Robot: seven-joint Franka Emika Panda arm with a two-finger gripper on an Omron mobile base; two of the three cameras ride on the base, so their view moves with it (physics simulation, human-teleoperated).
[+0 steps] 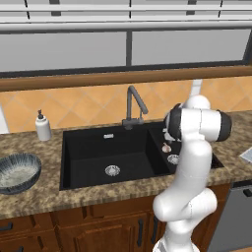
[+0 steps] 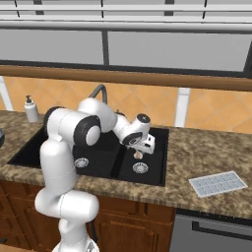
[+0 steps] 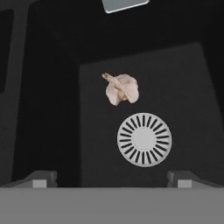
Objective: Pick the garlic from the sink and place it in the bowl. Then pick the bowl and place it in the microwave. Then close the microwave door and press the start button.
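Observation:
The garlic (image 3: 121, 89), a small pale pinkish bulb, lies on the floor of the narrow right basin of the black sink (image 1: 98, 142), just beyond the round silver drain (image 3: 144, 140). My gripper (image 3: 113, 179) hangs open over this basin, a short way above the garlic (image 2: 139, 154), with nothing between its fingertips (image 3: 41, 179). In the right base view the gripper (image 2: 145, 146) sits right over the bulb. The garlic (image 1: 167, 147) also peeks out beside the arm in the left base view. The bowl (image 1: 17, 171) stands empty on the counter left of the sink. The microwave is out of view.
A grey gooseneck faucet (image 1: 134, 106) rises behind the basin divider. A soap dispenser (image 1: 43, 126) stands at the sink's back left corner. A pale grid mat (image 2: 217, 183) lies on the counter to the right. The wide basin has its own drain (image 1: 112, 170).

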